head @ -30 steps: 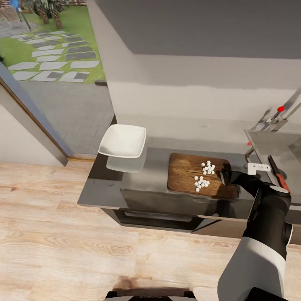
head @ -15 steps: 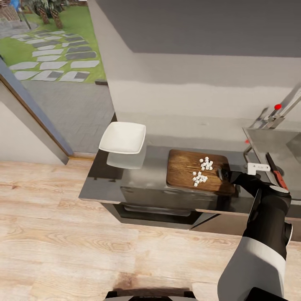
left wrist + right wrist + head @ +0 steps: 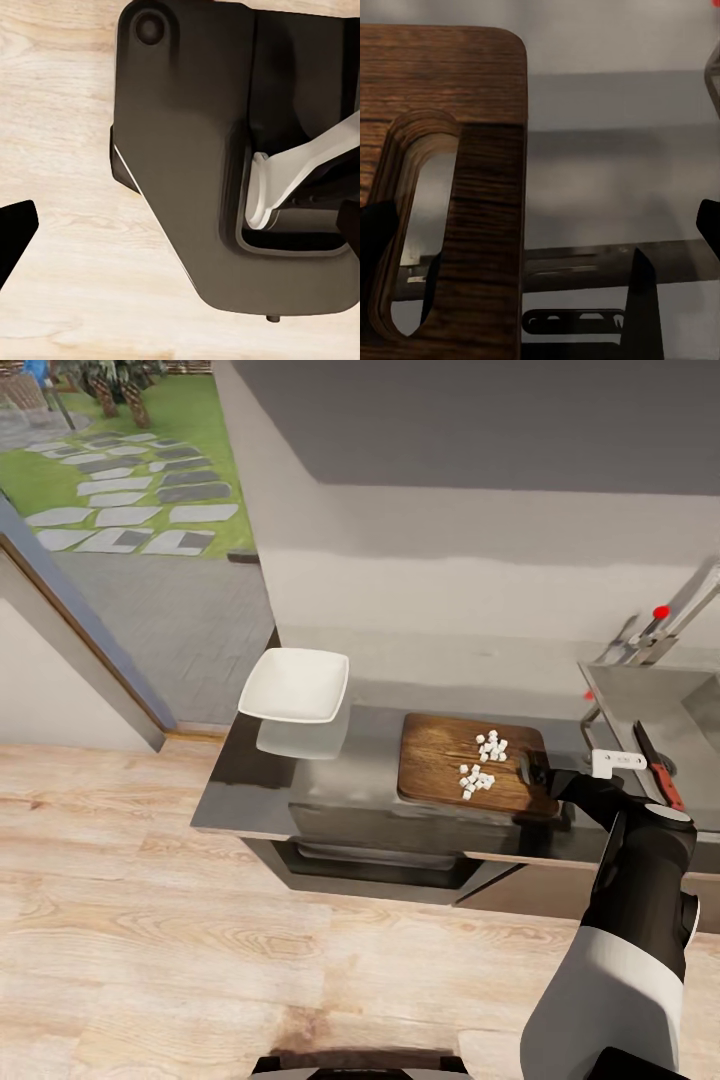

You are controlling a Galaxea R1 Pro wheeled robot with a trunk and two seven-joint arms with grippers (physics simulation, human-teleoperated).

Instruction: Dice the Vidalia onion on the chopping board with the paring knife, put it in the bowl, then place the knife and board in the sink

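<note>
Right tool [image 3: 535, 768] open around board [image 3: 470, 765] at handle end; left tool state: cannot tell. Dice [image 3: 482, 763] loose on board (bowl [image 3: 294, 686] well apart). Any tilt risks spilling.

A: What colours did the chopping board [image 3: 450, 765] and bowl [image 3: 294, 687] show?

B: The board was brown with dark wood grain, and it carried white diced onion [image 3: 481, 765]. The bowl was plain white.

A: And the rest?

B: The countertop [image 3: 330, 790] was glossy grey. The paring knife [image 3: 657, 765] had an orange-red handle. The sink [image 3: 660, 715] was grey steel, and its tap knob [image 3: 660, 611] was red.
</note>
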